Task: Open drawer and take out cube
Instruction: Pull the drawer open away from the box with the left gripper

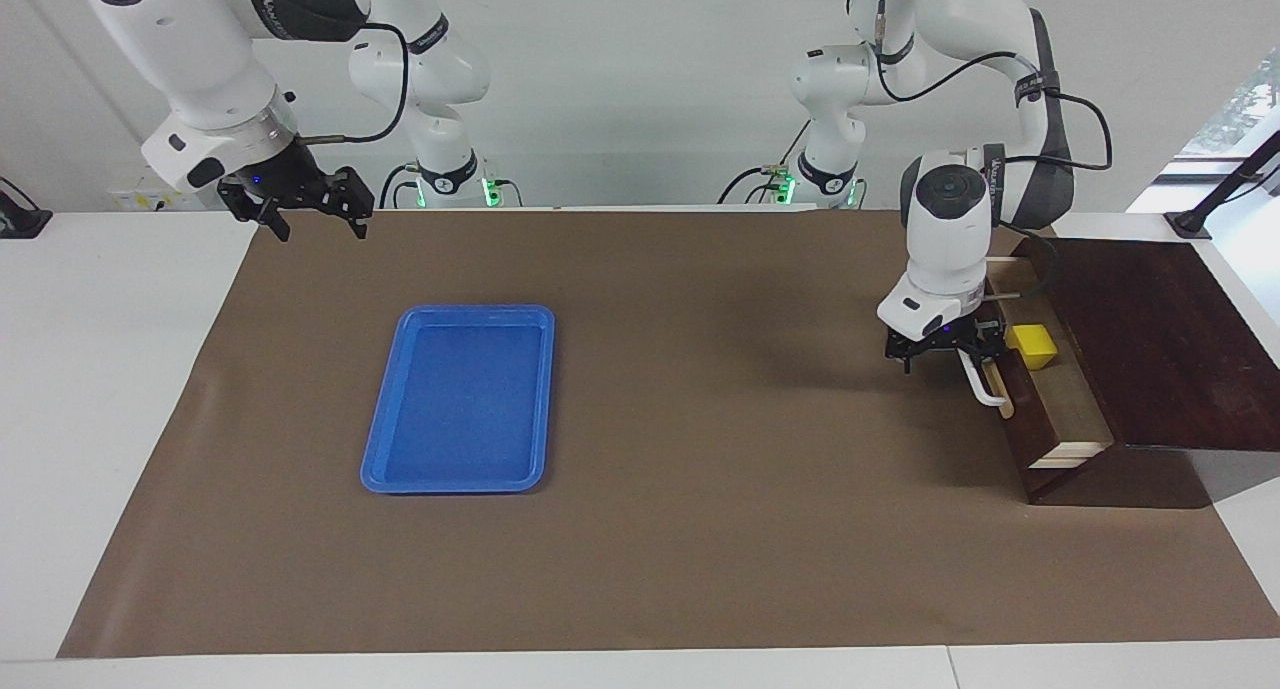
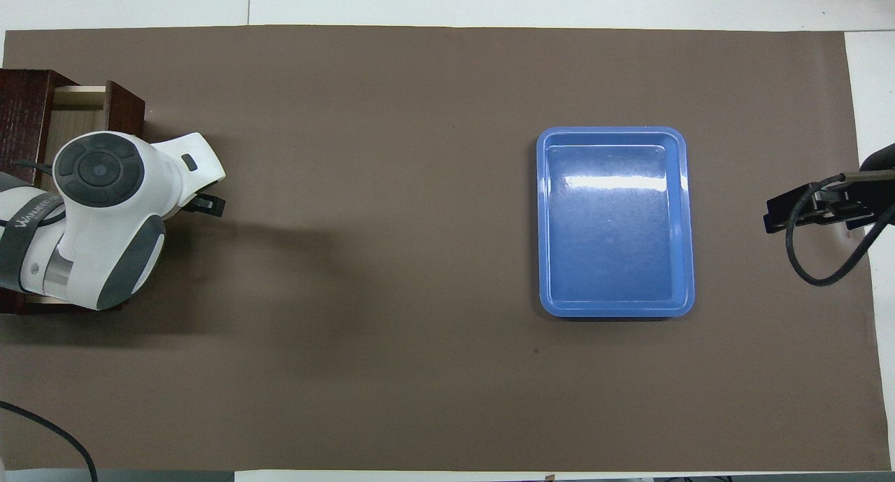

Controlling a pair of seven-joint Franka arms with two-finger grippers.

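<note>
The dark wooden drawer (image 1: pixel 1060 419) stands pulled open at the left arm's end of the table, and its pale inside shows; in the overhead view (image 2: pixel 78 115) only one end of it shows. The yellow cube (image 1: pixel 1032 346) lies in the drawer, toward the end nearer to the robots; the left arm hides it in the overhead view. My left gripper (image 1: pixel 947 354) is low at the white bar handle (image 1: pixel 984 384), its fingers spread, beside the cube. My right gripper (image 1: pixel 318 224) is open and empty, raised over the mat's right edge in the overhead view, where the right arm waits.
A flat blue tray (image 1: pixel 460 399) lies empty on the brown mat (image 1: pixel 700 529), toward the right arm's end, also in the overhead view (image 2: pixel 615 220). The dark box (image 1: pixel 1150 339) that holds the drawer stands at the table's end.
</note>
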